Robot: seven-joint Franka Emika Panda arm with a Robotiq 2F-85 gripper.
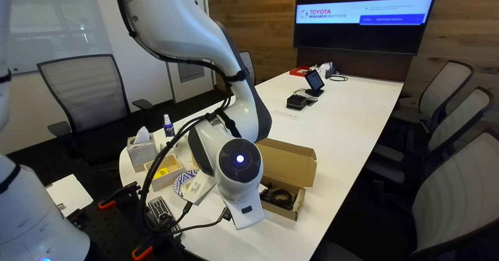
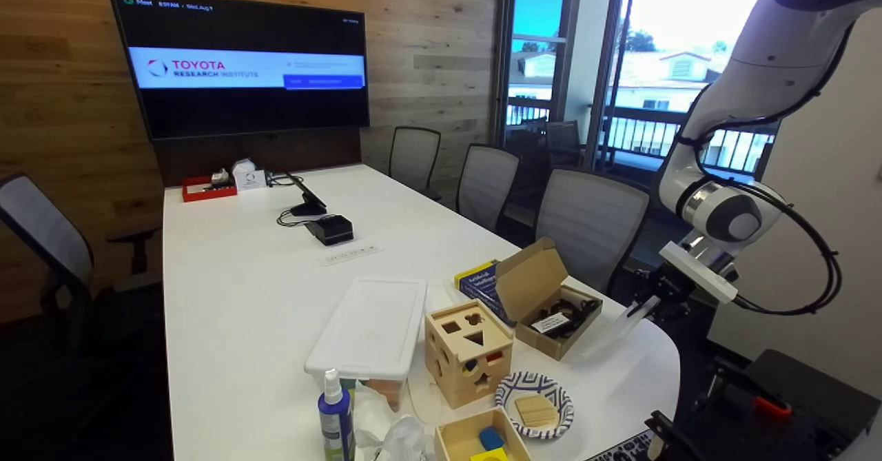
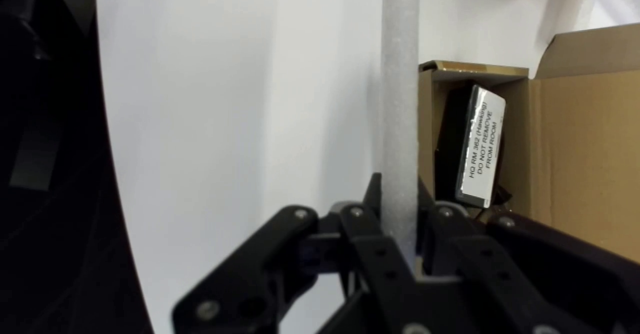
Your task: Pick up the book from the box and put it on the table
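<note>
The open tan cardboard box [image 2: 551, 347] stands on the white table [image 2: 255, 323] with its flap raised; it also shows in an exterior view [image 1: 288, 163] and the wrist view [image 3: 585, 144]. Dark cables and a white-labelled black item [image 3: 482, 147] lie in it. A blue and yellow book [image 2: 486, 293] lies on the table behind the box, partly hidden by the flap. My gripper [image 2: 651, 302] is beside the box near the table's rounded end. In the wrist view its fingers [image 3: 400, 186] are shut on a thin whitish slab [image 3: 400, 99], which reaches down towards the table.
A wooden shape cube [image 2: 468, 357], a white-lidded bin [image 2: 372, 326], a patterned plate [image 2: 506, 406] and a small wooden tray [image 2: 455, 440] stand near the box. A spray bottle [image 2: 335, 416] and tissue box [image 1: 141, 151] are close by. Black devices [image 1: 297, 102] stand farther back.
</note>
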